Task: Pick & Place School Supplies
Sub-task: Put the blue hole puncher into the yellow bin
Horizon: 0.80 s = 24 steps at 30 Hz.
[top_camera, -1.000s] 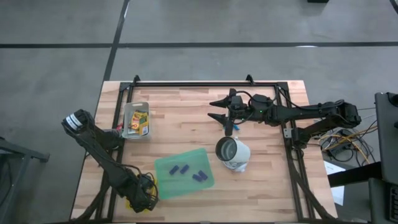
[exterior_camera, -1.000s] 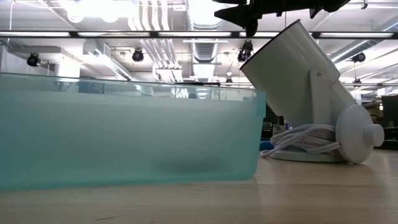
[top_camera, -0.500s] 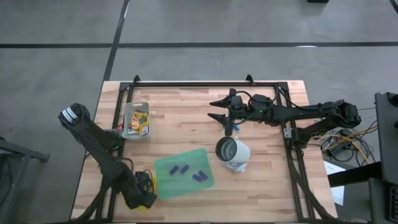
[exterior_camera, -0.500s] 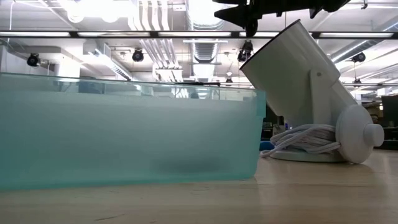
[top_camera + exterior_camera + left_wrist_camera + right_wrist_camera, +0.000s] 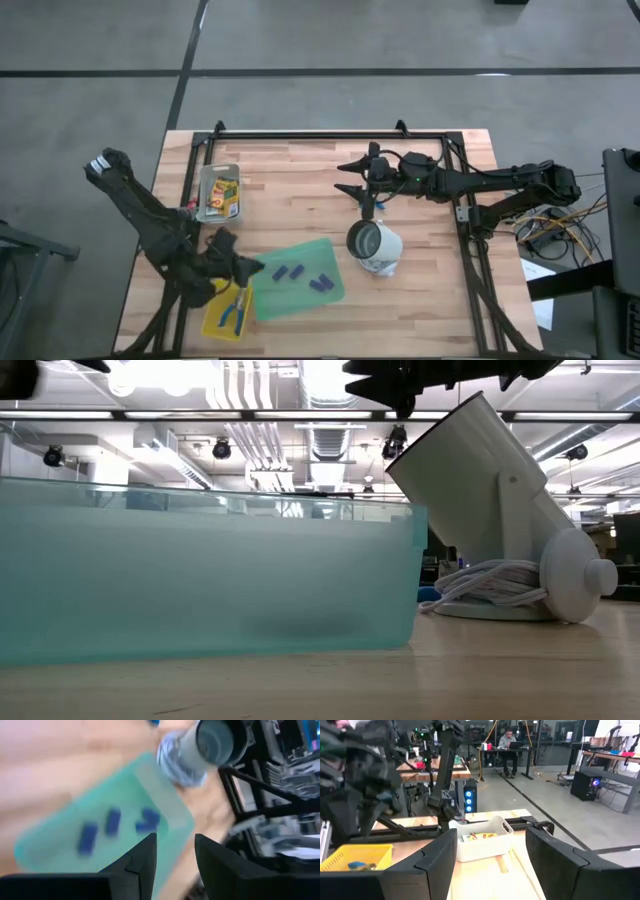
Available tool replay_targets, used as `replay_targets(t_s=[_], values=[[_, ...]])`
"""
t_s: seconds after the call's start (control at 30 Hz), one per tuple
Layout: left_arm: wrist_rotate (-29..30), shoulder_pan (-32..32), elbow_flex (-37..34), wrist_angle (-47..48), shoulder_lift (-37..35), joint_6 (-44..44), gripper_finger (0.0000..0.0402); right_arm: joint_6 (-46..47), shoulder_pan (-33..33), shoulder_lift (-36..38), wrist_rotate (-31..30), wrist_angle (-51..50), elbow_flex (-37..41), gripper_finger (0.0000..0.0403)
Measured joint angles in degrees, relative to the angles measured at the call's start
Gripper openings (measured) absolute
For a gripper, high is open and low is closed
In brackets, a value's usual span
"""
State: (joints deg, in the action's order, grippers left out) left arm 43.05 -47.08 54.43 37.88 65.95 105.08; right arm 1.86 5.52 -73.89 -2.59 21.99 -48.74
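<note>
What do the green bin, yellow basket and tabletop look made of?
Green bin: likely frosted translucent plastic; the purple-blue pieces show through its wall in the low view as a dim smudge. Yellow basket: probably moulded plastic mesh, matte; the weave is hard to make out. Tabletop: wood, pale butcher-block strips with visible grain, low sheen.
</note>
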Motion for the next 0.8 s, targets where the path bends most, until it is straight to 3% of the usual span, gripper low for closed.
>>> replay_targets(t_s=[0.17, 0.33, 0.5, 0.57, 0.7, 0.8], values=[[-0.7, 9.1, 1.7, -0.2, 1.0, -15.8, 0.0137, -1.0, 0.0, 0.0, 0.0, -4.5, 0.0, 0.0228], [-9.1, 20.9, 2.3, -0.4, 2.0, -28.1, 0.0137, -0.8, 0.0, 0.8, 0.0, -3.6, -0.1, 0.0228], [-10.3, 32.9, 2.3, -1.1, 3.5, -43.3, 0.0137, -7.6, 0.4, 3.6, -0.4, -4.6, -0.3, 0.0228], [-14.9, 38.3, 2.3, -2.6, 3.7, -49.2, 0.0137, -9.4, 0.4, 5.5, -0.4, -5.5, -0.3, 0.0228], [-29.6, 48.6, 2.2, -7.1, 4.1, -60.6, 0.0137, -11.1, 0.4, 10.1, -0.4, -8.5, -0.4, 0.0228], [-33.2, 54.7, 2.1, -12.1, 4.5, -69.1, 0.0137, -14.0, 0.4, 13.8, -0.4, -11.0, -0.4, 0.0228]])
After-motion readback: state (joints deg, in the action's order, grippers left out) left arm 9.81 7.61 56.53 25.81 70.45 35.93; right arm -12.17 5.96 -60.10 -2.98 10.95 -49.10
